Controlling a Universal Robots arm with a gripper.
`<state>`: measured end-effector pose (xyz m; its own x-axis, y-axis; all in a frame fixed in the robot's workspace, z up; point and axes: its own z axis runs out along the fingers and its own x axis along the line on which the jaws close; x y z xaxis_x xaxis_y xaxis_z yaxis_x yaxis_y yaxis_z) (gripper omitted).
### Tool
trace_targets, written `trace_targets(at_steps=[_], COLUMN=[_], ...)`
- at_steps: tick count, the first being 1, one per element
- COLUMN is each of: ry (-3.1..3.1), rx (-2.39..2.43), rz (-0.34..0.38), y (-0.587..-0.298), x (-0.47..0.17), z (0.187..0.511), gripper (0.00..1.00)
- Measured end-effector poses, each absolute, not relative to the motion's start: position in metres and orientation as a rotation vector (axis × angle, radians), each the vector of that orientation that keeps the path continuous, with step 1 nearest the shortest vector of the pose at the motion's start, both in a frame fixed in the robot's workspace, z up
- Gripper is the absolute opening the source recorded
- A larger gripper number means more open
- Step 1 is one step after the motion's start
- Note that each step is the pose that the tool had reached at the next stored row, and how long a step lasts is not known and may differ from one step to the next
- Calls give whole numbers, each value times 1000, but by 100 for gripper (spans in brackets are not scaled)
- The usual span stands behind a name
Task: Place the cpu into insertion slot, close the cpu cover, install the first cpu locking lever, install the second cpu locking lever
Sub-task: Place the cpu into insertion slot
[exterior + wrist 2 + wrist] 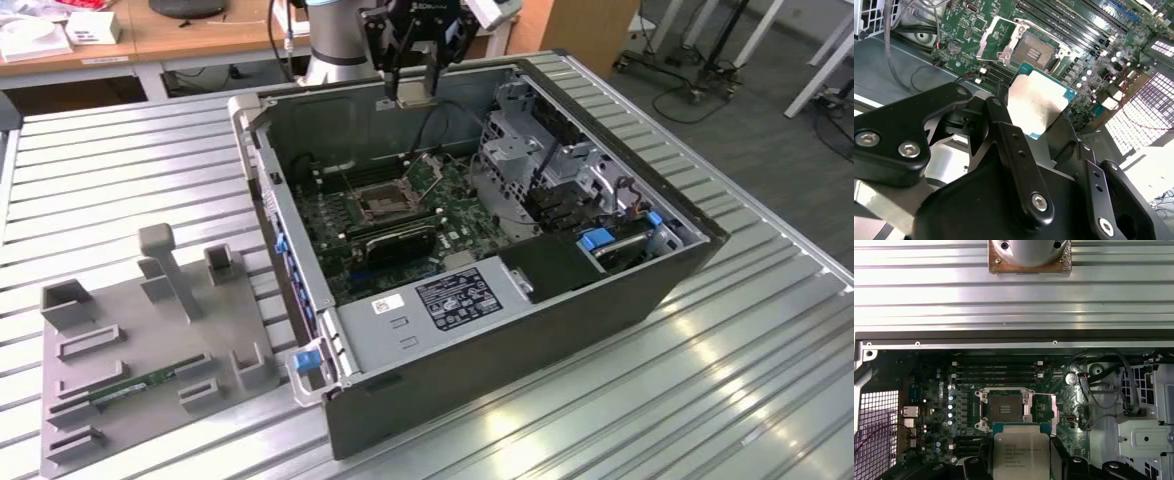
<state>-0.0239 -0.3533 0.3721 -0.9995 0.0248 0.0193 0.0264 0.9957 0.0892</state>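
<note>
My gripper (411, 92) hangs above the open computer case's back wall, shut on the cpu (412, 98). In both wrist views the cpu (1039, 102) (1021, 455) is a flat square chip with a silvery top and green edge, clamped between two black fingers (1009, 145). On the green board below lies the insertion slot (384, 204) (1035, 50) (1006, 407), with its dark centre bare. Beside the slot the cpu cover (990, 37) (1048, 407), a thin metal frame, is swung open. The cpu is well above the slot and apart from it.
The case (534, 330) lies on its side on a ribbed metal table (747, 330). Long black memory slots (996, 371) run by the socket. A drive cage (534, 150) and cables (1104, 390) crowd one side. On the exterior view's left, a grey fixture (147, 350) holds a green memory stick (140, 385).
</note>
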Motion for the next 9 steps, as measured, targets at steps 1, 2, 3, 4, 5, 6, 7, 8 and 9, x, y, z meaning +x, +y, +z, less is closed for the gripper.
trace_targets(at_steps=[1, 2, 3, 4, 5, 6, 7, 8, 9], ry=[-3120, -3120, -3120, -3120, -3120, -3120, -3120, -3120, -3120], rx=[-40, -40, -40, -40, -40, -40, -40, -40, -40], rz=[-140, -141, -141, -141, -141, -141, -141, -141, -141], y=[-353, -353, -353, -353, -353, -353, -353, -353, -353], x=[-25, -27, -28, -30, -32, -33, -34, -34, -34], z=[372, 371, 370, 369, 367, 366, 366, 366, 366], gripper=[54, 54, 54, 54, 54, 54, 54, 54, 54])
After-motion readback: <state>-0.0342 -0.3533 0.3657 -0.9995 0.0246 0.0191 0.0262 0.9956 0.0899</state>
